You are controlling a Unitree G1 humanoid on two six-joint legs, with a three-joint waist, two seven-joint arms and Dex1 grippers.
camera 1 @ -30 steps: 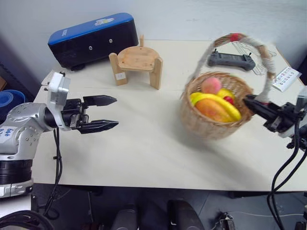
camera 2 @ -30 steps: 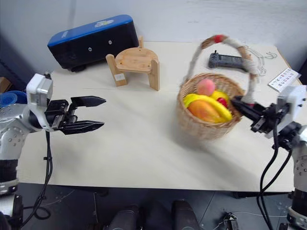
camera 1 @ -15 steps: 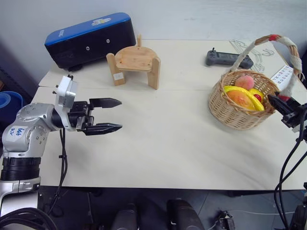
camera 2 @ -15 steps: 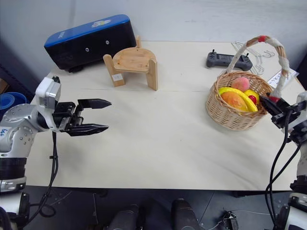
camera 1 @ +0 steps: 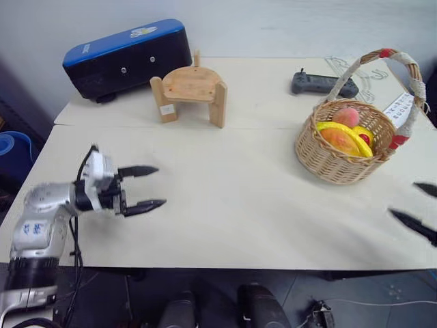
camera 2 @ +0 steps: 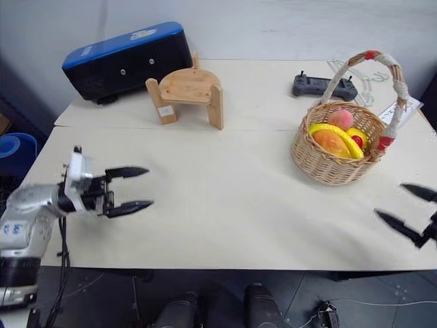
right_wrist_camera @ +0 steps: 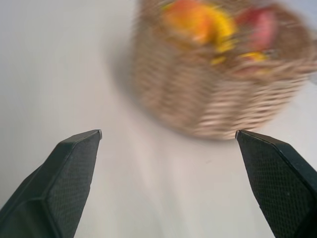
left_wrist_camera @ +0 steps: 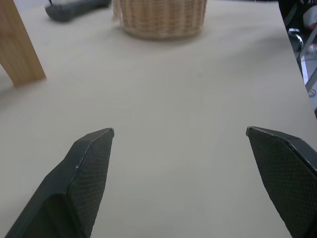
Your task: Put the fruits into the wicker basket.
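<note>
Left eye view has the wicker basket (camera 1: 345, 147) sitting upright on the table (camera 1: 232, 205) over on my right side, near the far right corner, with the banana (camera 1: 341, 131), mango (camera 1: 339, 141) and peach (camera 1: 348, 117) all inside it. So as far as I can judge, the fruit part is done and the step in hand is just backing off cleanly.

My right gripper (camera 2: 408, 210) is spread wide and empty, hanging just off the front right edge, apart from the basket. Left gripper (camera 1: 142, 188) is also wide open with nothing in it, low over the front left of the table, well away from everything.

To do this bit well I'd keep the right fingers clear of the rim and the handle (camera 1: 403, 75) (a snag there would tip the lot), and pull straight back rather than sweeping sideways.

Orientation-wise: the basket's opening faces up, and the handle arches roughly left-to-right across it. The banana's long axis lies across the basket, running from the left rim toward the front right.
</note>
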